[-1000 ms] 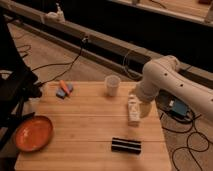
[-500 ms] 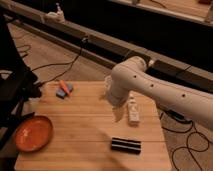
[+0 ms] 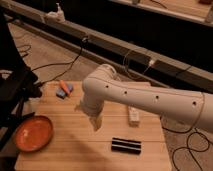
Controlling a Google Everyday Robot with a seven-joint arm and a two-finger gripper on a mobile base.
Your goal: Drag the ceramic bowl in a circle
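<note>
**Orange bowl (image 3: pixel 33 134) unmoved as arm swings nearer**

The arm (image 3: pixel 150 97) has swept across the table (image 3: pixel 75 152) toward the bowl's side. Its gripper (image 3: pixel 94 121) hangs mid-table, jaws spread, holding nothing. The bowl sits at the near left corner, still apart from it. Approach seems under way; dragging not begun.

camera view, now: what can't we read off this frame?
All in the camera view:
- Gripper, over the table right of the ceramic bowl: exactly how high it hangs above the wood, cannot tell.
- White object: top hidden by the arm; kind unclear.
- Table's far middle: behind the arm.
- Blue and orange items: too small to name.
- Arm's base: cut off by the right edge.
</note>
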